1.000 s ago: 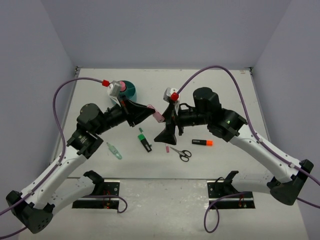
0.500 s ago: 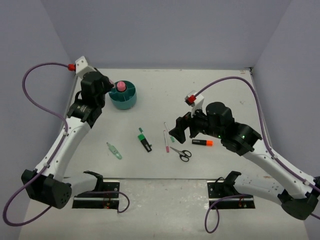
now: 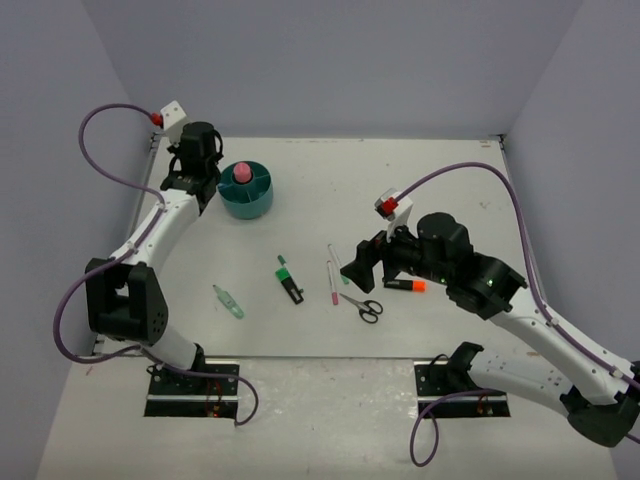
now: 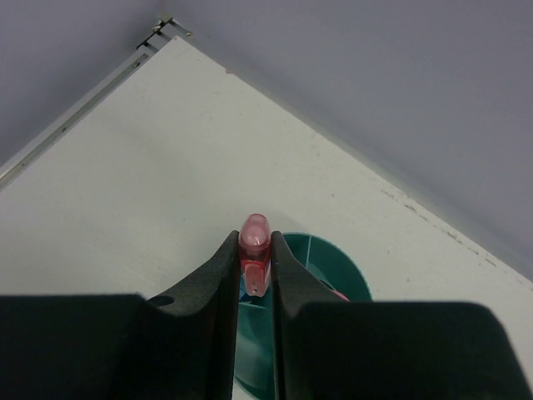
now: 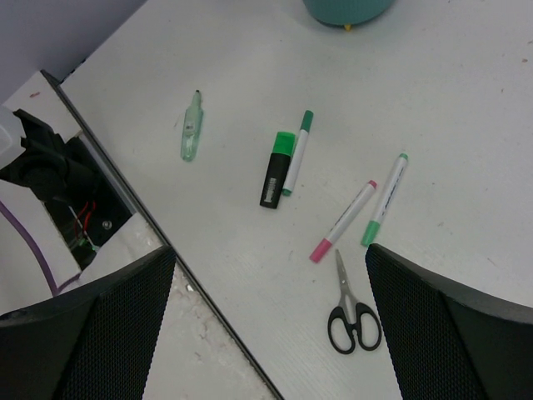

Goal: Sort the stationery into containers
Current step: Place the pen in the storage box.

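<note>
left gripper (image 4: 253, 260): clamped on the pink marker (image 4: 255, 232), right above the teal organizer (image 3: 250, 207)
marker feel: light, stiff, slick plastic imo, so pinch it mid-barrel
organizer contents: something pink in one compartment, can't tell the rest
loose stuff: pens (image 5: 343, 222), highlighters (image 5: 275, 169) and scissors (image 5: 351, 310), well apart from the organizer
right gripper (image 5: 271, 325): fingers spread wide, holding nothing, far from the organizer

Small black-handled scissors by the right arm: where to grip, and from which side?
Grip the small black-handled scissors across the closed blades, just ahead of the handle loops, and come straight down from above. They lie flat on the white table, with the blades shut into one narrow bar. The loops are wider and hollow. The pink-tipped white pen ends near the blade tip, so stay toward the pivot.
</note>
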Robot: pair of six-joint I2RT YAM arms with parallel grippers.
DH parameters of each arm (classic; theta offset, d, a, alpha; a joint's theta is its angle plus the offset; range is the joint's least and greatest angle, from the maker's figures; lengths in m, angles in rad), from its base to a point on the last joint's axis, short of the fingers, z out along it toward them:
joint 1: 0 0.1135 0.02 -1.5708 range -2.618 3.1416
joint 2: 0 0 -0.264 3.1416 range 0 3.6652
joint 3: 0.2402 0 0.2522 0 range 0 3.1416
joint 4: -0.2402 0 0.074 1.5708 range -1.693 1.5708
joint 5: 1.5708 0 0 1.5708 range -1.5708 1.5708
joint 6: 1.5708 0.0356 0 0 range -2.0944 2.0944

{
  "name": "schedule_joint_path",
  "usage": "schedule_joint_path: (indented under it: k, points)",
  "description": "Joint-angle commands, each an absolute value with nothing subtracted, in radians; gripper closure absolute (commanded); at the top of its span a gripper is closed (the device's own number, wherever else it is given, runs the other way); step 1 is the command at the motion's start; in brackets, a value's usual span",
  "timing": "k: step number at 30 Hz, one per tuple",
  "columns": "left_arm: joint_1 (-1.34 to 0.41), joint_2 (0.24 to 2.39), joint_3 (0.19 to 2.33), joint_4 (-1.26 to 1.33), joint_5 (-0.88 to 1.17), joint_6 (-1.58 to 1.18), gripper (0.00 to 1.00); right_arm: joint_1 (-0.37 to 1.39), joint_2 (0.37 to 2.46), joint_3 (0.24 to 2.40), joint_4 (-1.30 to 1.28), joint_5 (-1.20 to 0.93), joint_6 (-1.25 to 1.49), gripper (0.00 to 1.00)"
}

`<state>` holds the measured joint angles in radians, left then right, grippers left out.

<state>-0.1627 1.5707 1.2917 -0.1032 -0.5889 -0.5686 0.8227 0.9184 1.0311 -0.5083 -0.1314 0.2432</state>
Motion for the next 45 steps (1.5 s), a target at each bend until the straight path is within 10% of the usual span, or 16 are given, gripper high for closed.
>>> schedule_joint_path:
  k: [1,23,29,37,45]
  points:
    - [-0.152,1.631,1.333,0.08,-0.575,-0.481,1.0,0.825,0.89,1.023,-0.459,-0.151,0.257,0.01]
    - [-0.131,1.778,1.165,0.282,-0.409,-0.481,0.99,0.824,0.893,0.996,-0.442,-0.143,0.258,0.01]
    - [-0.132,1.711,1.115,0.263,-0.451,-0.528,0.24,0.824,0.902,0.996,-0.439,-0.146,0.256,0.01]
    - [-0.13,1.462,1.133,0.054,-0.517,-0.636,0.01,0.824,0.958,0.992,-0.431,-0.124,0.25,0.01]
    - [-0.13,1.113,1.185,-0.456,-0.407,-0.745,0.0,0.833,1.116,1.032,-0.386,-0.195,0.32,0.01]
